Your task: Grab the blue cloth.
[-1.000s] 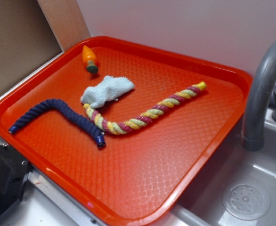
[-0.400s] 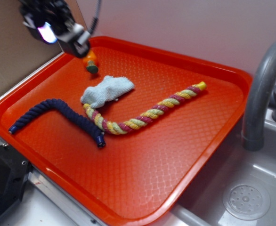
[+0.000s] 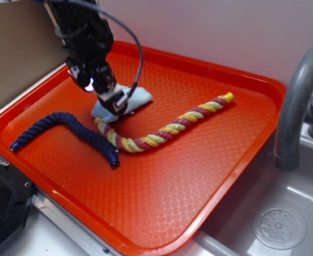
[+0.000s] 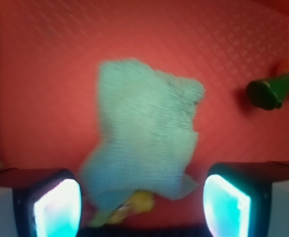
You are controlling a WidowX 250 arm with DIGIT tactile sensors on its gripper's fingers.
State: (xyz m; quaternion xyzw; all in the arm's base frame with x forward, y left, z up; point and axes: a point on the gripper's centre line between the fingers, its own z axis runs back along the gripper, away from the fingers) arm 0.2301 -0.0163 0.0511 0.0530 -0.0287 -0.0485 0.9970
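Note:
The blue cloth [image 3: 137,98] is a small pale blue-grey rag lying flat on the orange tray [image 3: 210,181], left of the middle. In the wrist view the blue cloth [image 4: 147,131] fills the centre, blurred, between the two lit fingers [image 4: 58,207]. My gripper [image 3: 112,106] is over the cloth's left part and hides it in the exterior view. My gripper [image 4: 142,205] is open, its jaws wide apart on either side of the cloth's near end. I cannot tell whether the tips touch the tray.
A yellow, red and green twisted rope [image 3: 167,128] runs from under the cloth to the right; its end shows in the wrist view [image 4: 134,205]. A dark navy rope [image 3: 71,128] lies at the left. A toy carrot [image 4: 275,84] lies beyond. A grey faucet [image 3: 298,101] and sink stand at the right.
My gripper came in from the upper left and dropped down over the blue cloth. The cloth and ropes have not moved.

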